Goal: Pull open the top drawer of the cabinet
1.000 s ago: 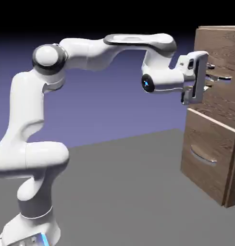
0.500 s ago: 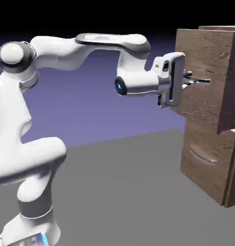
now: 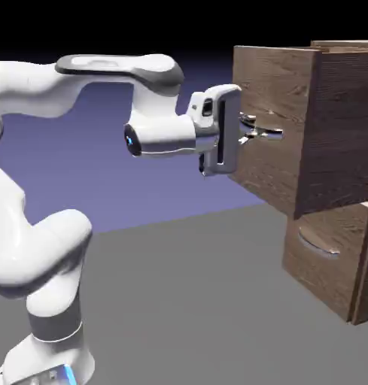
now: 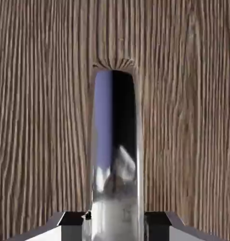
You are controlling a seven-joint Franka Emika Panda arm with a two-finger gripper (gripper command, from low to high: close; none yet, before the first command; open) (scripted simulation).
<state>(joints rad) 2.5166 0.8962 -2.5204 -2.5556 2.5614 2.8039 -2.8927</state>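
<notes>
In the exterior view, the white robot arm reaches level toward the tall brown wood-grain cabinet (image 3: 345, 248) at the right. Its two-finger tool (image 3: 256, 132) is clenched on the small silver handle (image 3: 268, 133) of the upper brown wood-grain top drawer (image 3: 273, 135). That drawer juts well out of the cabinet's body toward the arm, overhanging the lower drawer with the curved silver bar handle (image 3: 317, 244), which sits flush. The cabinet stands on the grey floor (image 3: 187, 301).

In the hand view, the top drawer's grained front (image 4: 41, 117) fills the frame, and the shiny silver handle (image 4: 114, 150) runs up from between the two grey fingertips (image 4: 72, 221), which press close on either side.

The pulling step looks well advanced. What remains is judged to be a steady, straight draw outward, keeping the grip firm so the handle does not slip.
</notes>
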